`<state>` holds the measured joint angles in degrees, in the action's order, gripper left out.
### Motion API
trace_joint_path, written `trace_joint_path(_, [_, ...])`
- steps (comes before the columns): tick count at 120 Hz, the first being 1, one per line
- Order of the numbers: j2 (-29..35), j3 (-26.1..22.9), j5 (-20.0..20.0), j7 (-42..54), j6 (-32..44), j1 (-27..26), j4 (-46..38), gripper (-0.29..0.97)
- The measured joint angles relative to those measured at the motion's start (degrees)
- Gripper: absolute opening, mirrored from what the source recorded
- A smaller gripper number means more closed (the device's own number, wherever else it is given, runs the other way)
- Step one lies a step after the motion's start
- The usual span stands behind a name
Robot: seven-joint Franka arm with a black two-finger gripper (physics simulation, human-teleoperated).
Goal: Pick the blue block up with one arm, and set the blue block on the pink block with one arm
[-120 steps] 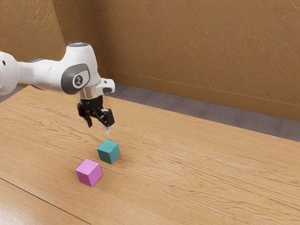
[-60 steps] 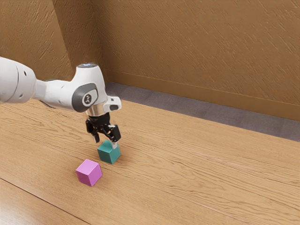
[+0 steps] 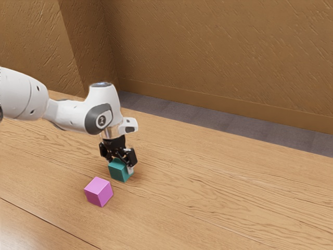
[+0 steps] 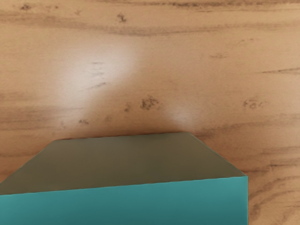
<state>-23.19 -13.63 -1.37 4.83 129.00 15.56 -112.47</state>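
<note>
Arm [image 3: 57,112] is coming in from the exterior view's left, white links angling down toward the wooden surface [image 3: 223,192].

Pink block [image 3: 98,191] is sitting flat on the surface toward the exterior view's left and nearer the camera. Nothing is touching it or resting on it.

Just to the exterior view's right of it and slightly farther back, we are seeing the pincer [image 3: 123,165] sitting down over the blue block [image 3: 117,173], its black body directly above the block's top. We are reading it as straddling the block, but we cannot tell whether it is clamping or just sitting around it.

The blue block is resting on the surface, near the pink block but with a gap between them. It is rendering teal-green rather than true blue. It is a plain cube with sharp edges and no markings, and its side faces are showing in shade.

In the wrist view the blue block [image 4: 122,201] is sitting right under the hand. One bright teal face is showing, and the adjoining face is looking dull olive-grey in shade. Wood grain of the surface [image 4: 187,56] is showing beyond it.
</note>
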Motion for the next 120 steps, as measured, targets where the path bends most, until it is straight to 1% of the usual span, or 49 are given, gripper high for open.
trace_joint_path(31, [-1.82,0.01,-0.17,0.11,1.13,0.00,0.37,0.67])
trace_joint_path(51, [-1.59,0.01,-0.14,0.16,1.44,0.00,0.39,0.44])
trace_joint_path(55, [-1.19,0.01,-0.17,0.12,1.43,0.01,0.38,0.41])
trace_joint_path(69, [4.99,0.01,-0.31,-0.11,0.34,0.05,-1.25,0.36])
trace_joint_path(77, [10.32,0.01,-0.39,-0.37,-0.31,0.08,-5.13,0.36])
trace_joint_path(84, [13.68,0.01,-0.43,-0.68,-0.73,0.08,-8.52,0.36])
trace_joint_path(100, [19.42,0.02,-0.44,-1.50,-1.64,0.08,-14.32,0.36])
trace_joint_path(120, [23.48,0.11,-0.47,-2.37,-2.61,0.49,-19.05,0.36])
